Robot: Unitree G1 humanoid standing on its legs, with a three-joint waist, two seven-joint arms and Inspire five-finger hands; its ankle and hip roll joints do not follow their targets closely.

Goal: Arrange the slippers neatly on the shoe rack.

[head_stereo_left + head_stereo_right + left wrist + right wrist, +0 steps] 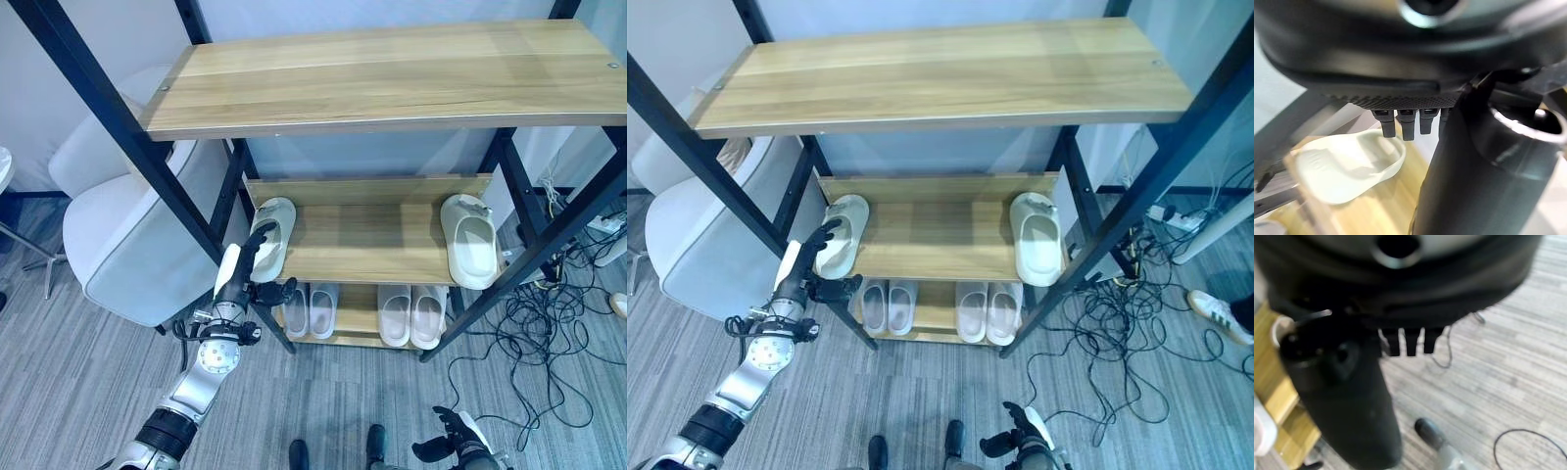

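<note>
The wooden shoe rack [392, 73] has black metal legs and three shelves. On the middle shelf [372, 240], one white slipper [276, 230] lies at the left end and another white slipper [470, 243] at the right end. Two more pairs [312, 308] [411, 313] stand on the bottom shelf. My left hand [245, 279] reaches up at the rack's left front leg, open, its straight fingers [1400, 125] at the heel of the left slipper [1342, 166]. My right hand [446, 443] hangs low over the floor, open and holding nothing.
A white padded chair [127, 225] stands close to the rack's left side. Tangled black cables [529, 333] cover the floor to the right of the rack. A white sneaker [1215, 311] lies on the floor at the far right.
</note>
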